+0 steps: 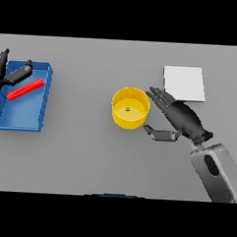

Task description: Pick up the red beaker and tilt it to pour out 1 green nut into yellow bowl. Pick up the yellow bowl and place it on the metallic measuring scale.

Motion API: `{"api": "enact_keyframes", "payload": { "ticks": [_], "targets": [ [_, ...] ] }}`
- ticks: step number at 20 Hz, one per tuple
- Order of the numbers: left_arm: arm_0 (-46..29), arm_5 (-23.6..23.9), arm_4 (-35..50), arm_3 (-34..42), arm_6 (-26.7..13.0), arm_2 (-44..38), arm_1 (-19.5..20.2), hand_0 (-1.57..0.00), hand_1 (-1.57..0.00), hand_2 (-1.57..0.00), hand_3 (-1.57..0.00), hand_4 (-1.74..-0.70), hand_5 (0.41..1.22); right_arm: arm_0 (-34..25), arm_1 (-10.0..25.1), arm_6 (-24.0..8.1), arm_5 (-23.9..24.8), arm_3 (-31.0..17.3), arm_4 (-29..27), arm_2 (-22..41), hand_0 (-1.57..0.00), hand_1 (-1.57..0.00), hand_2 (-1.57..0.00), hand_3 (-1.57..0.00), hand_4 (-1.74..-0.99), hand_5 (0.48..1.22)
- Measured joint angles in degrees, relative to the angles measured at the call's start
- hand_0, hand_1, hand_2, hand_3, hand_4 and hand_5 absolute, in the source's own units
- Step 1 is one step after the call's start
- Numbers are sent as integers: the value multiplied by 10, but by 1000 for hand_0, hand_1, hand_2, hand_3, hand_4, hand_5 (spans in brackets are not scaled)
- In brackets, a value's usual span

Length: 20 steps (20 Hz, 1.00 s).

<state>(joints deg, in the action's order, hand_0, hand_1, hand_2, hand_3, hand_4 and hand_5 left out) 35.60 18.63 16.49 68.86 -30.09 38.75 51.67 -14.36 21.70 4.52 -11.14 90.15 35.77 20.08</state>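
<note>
Nearest, right hand (pixel 182 119), fingers spread and straight, thumb extended below; fingertips just beside the yellow bowl (pixel 130 108), which stands upright on the grey table (pixel 89 153) holding one green nut (pixel 128 109). Beyond, white scale (pixel 184 83). Far left, red beaker (pixel 26 89) lying diagonally in blue tray (pixel 42 99), beside left hand (pixel 9 75), fingers loosely extended.

Right hand (pixel 185 119) shows matte black, with slim segmented fingers and a greyer thumb. Its forearm (pixel 217 171) is a rounded grey-and-white shell carrying one dark oval inset. Far left, the left hand (pixel 5 74) shows black too, white casing just below.
</note>
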Motion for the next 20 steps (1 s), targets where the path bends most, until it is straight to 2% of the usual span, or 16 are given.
{"api": "enact_keyframes", "payload": {
  "ticks": [5,7,13,14,17,20],
  "targets": [
    [-3,-1,2,10,7,0,4,0,0,0,0,-798,723,-81,10,24,-45,-60,35,45,1,1,1,1,-1274,656],
    [5,-3,-2,-3,3,6,-9,1,1,1,1,-799,720,-107,10,33,-58,-85,43,59,1,1,1,1,-1276,670],
    [-1,-7,4,-1,10,0,1,1,1,1,1,-794,723,-161,6,69,-101,-144,60,99,1,1,1,1,-1246,686],
    [1,-7,4,0,10,1,-1,1,1,1,1,-795,725,-169,-6,63,-101,-161,66,107,1,1,1,1,-1244,685],
    [10,-12,0,-12,13,0,-2,1,1,1,1,-796,733,-193,-13,73,-116,-188,69,119,1,1,1,1,-1260,679],
    [10,-13,0,-13,17,1,-4,1,1,1,1,-798,735,-202,-20,68,-129,-211,80,135,1,1,1,1,-1288,671]
  ]
}}
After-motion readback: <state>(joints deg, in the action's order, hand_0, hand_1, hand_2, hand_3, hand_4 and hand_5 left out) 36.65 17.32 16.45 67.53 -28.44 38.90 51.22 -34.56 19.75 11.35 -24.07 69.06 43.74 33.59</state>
